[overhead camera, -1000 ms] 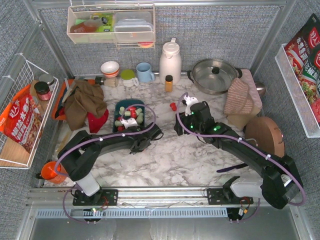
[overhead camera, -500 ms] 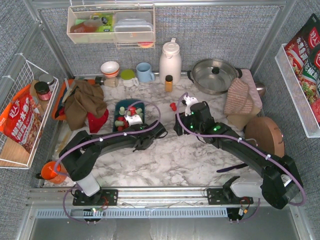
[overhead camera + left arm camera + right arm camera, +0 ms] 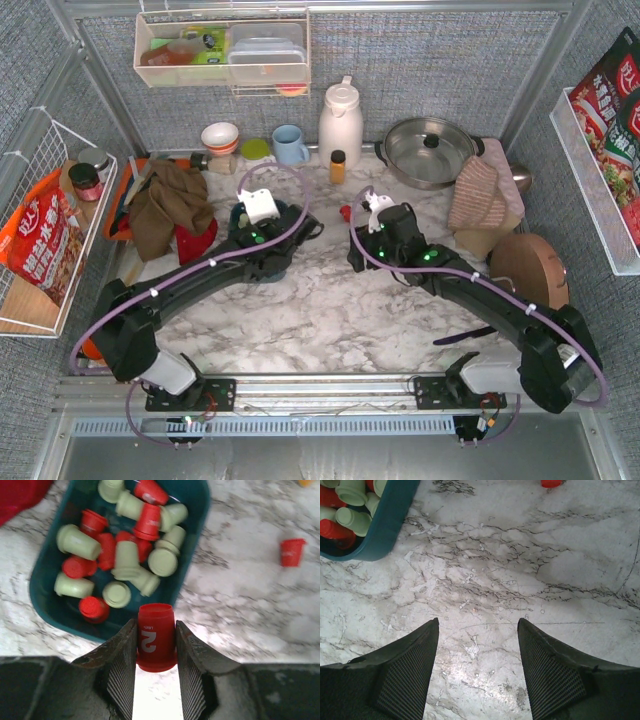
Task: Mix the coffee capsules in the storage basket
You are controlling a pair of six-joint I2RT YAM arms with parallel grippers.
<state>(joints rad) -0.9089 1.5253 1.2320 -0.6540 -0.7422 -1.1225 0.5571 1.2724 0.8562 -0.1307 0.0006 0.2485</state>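
The storage basket [image 3: 45,587], dark teal, holds several red and mint green coffee capsules [image 3: 127,560]. My left gripper [image 3: 155,625] is shut on a red capsule [image 3: 156,640] marked "2", held just outside the basket's near wall. In the top view the left gripper [image 3: 260,218] hangs over the basket [image 3: 237,222] and hides most of it. One loose red capsule [image 3: 292,552] lies on the marble to the right of the basket and also shows in the top view [image 3: 346,212]. My right gripper [image 3: 478,622] is open and empty above bare marble, right of the basket's corner [image 3: 387,530].
A brown cloth [image 3: 165,205] and a red item lie left of the basket. A small amber bottle [image 3: 338,165], white jug [image 3: 340,120], blue mug [image 3: 290,145], bowls and a steel pot [image 3: 428,150] stand along the back. A folded towel [image 3: 485,200] lies on the right.
My left arm has reached farther from the base, moving its gripper from the basket's near side to over the basket. The right arm has not moved.
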